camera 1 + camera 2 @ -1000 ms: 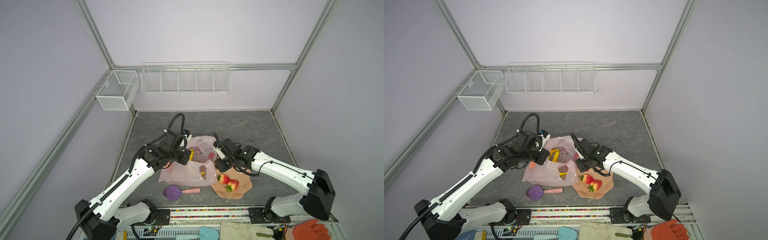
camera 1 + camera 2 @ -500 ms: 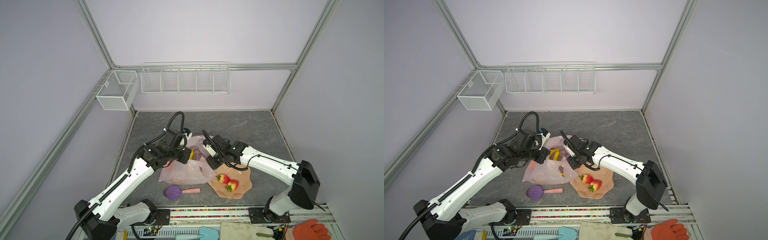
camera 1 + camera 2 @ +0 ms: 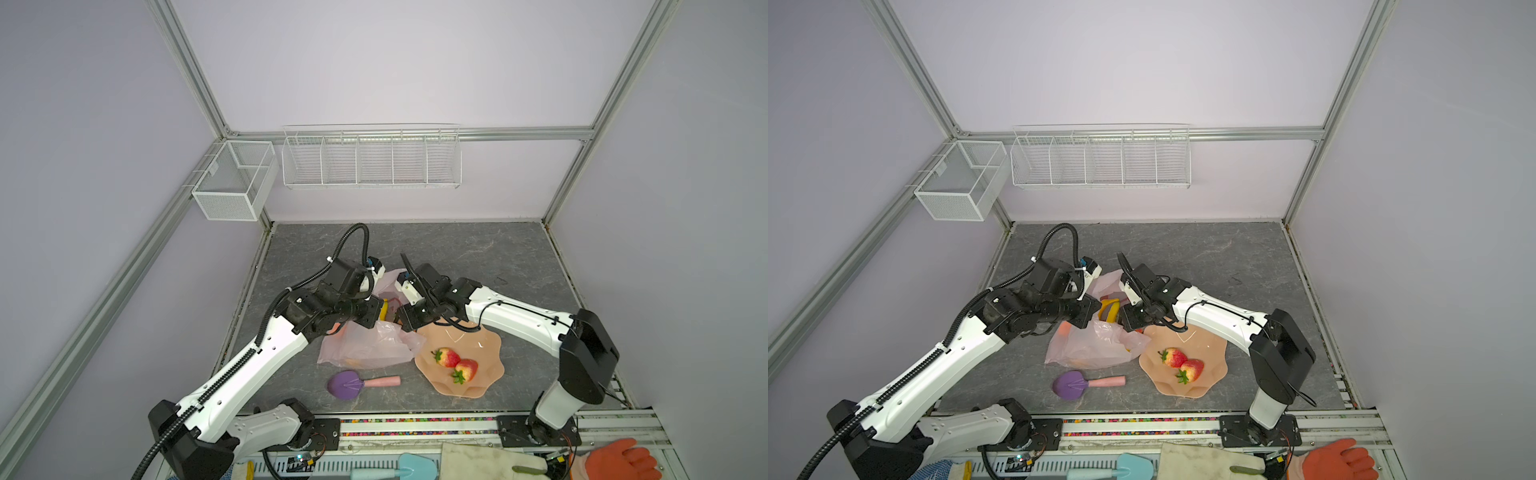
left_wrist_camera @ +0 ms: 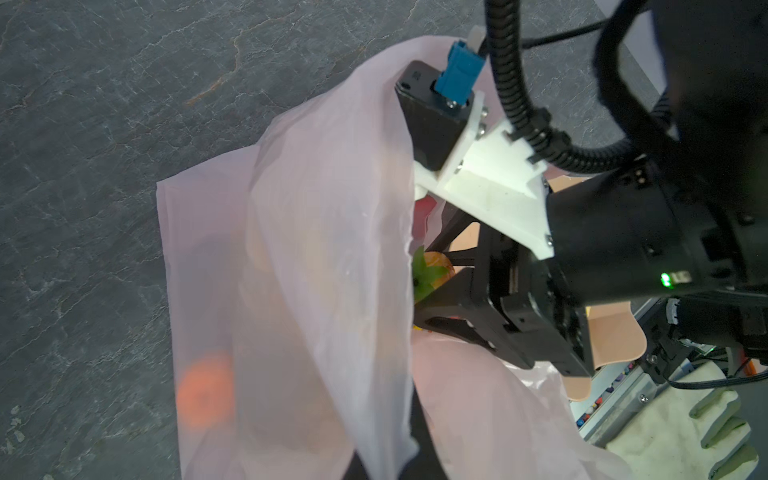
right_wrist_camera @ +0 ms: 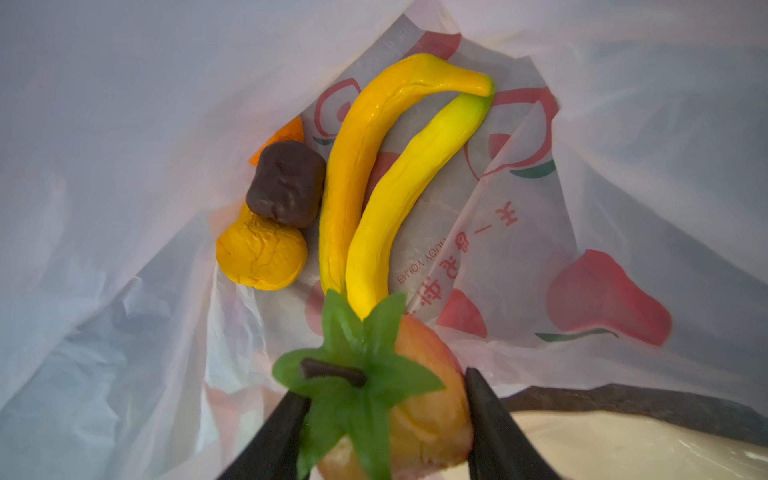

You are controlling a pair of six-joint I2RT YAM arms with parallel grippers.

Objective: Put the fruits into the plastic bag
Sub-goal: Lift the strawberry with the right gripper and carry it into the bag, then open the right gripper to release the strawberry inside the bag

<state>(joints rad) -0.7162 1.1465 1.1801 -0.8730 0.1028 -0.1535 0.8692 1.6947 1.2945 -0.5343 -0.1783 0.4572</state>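
Right wrist: R jaws grip strawberry [image 5: 428, 415] (leafy top); L jaws pinch crinkly bag [image 4: 291, 249].

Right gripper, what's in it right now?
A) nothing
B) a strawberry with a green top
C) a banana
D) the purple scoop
B: in the right wrist view the right gripper is closed on a strawberry with a green top at the mouth of the plastic bag, while the bananas already lie inside.
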